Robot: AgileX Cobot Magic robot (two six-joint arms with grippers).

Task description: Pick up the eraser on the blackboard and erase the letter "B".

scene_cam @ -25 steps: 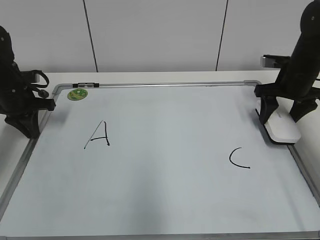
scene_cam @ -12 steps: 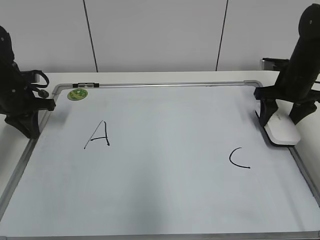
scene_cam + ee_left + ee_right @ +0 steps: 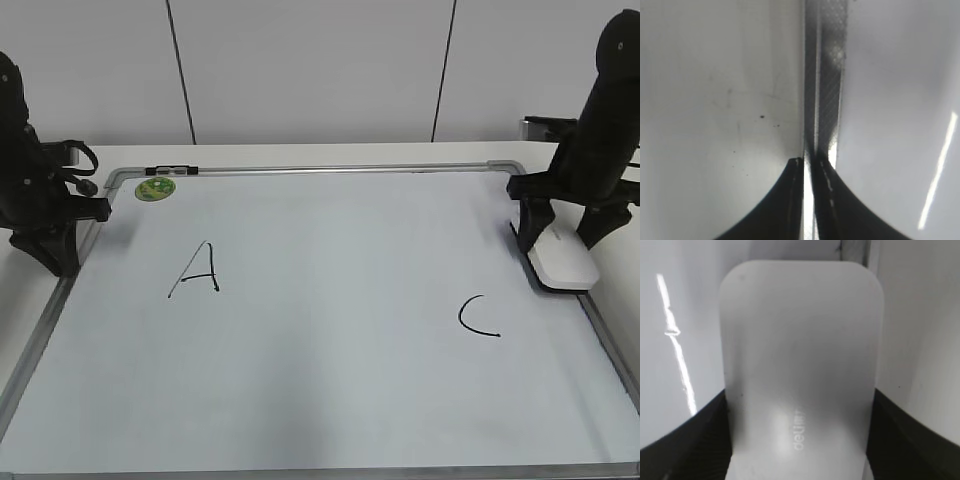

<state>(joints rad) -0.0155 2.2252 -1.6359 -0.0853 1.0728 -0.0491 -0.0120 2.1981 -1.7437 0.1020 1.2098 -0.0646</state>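
Right pincer (image 3: 799,440) straddles the eraser (image 3: 800,355), fingers touching.

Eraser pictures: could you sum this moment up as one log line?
right pincer: straddling eraser | left pincer: shut, idle | blackboard: A, C; no B

Pale tabletop (image 3: 300,155) under the silver-framed blackboard (image 3: 330,370) lying flat.

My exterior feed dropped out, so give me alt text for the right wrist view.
A white eraser fills the middle of the frame, sitting between the two dark fingers of the right gripper, which touch its sides. It bears small grey lettering near the bottom; the white board lies behind it.
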